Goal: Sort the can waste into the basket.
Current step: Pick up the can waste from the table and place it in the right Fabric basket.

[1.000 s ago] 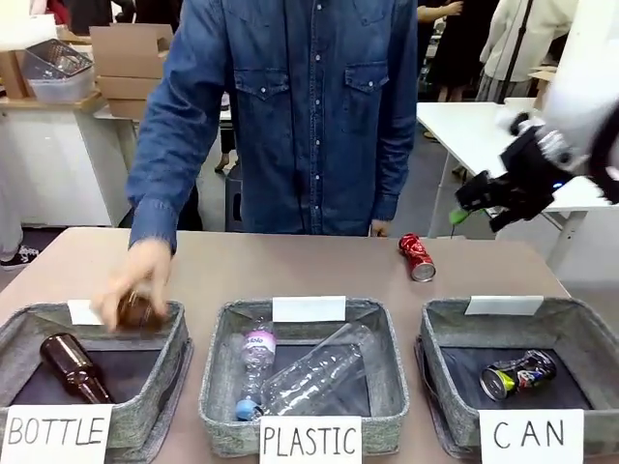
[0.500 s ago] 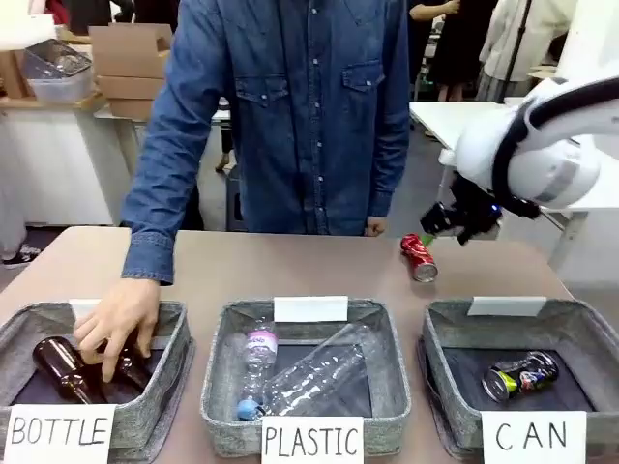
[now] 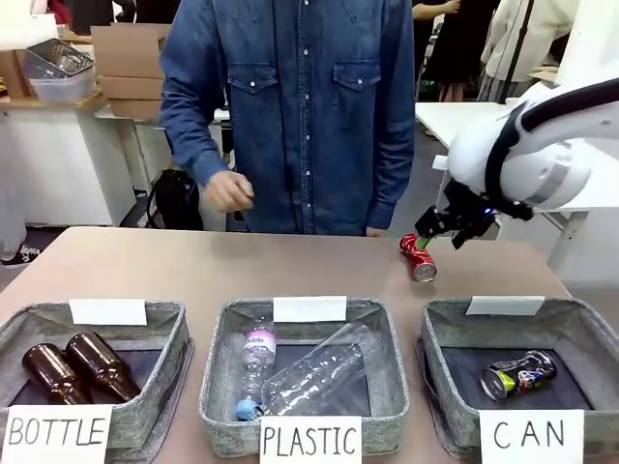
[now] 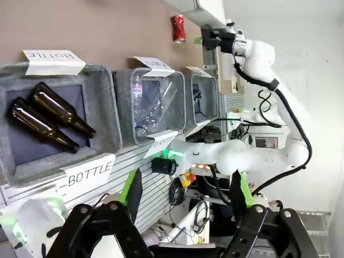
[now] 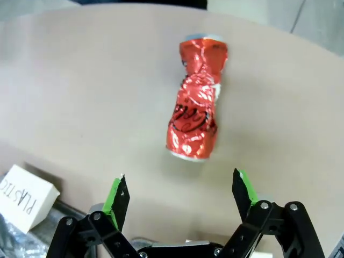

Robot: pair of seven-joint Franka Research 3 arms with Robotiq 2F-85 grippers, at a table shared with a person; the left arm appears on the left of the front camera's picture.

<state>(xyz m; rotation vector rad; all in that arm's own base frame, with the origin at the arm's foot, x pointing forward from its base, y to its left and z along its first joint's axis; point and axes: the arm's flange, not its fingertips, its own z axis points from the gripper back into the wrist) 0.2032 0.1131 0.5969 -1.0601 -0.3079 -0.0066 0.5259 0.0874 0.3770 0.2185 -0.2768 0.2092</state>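
Tool [image 5: 180,196] on the right arm hangs wide open and empty, approaching the red can [image 5: 196,121] lying on the counter [image 5: 80,80] at its twelve o'clock; next, likely descend and straddle it.

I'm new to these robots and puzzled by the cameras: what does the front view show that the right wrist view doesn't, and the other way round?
Front view alone: the person's hand, the CAN basket holding the dark can, and the BOTTLE basket with two brown bottles. Right wrist view alone: a close look down between the right gripper's open green fingertips, with the crumpled can's print plain. Both: the red can lying on the table, the right gripper just beside it, and a PLASTIC sign.
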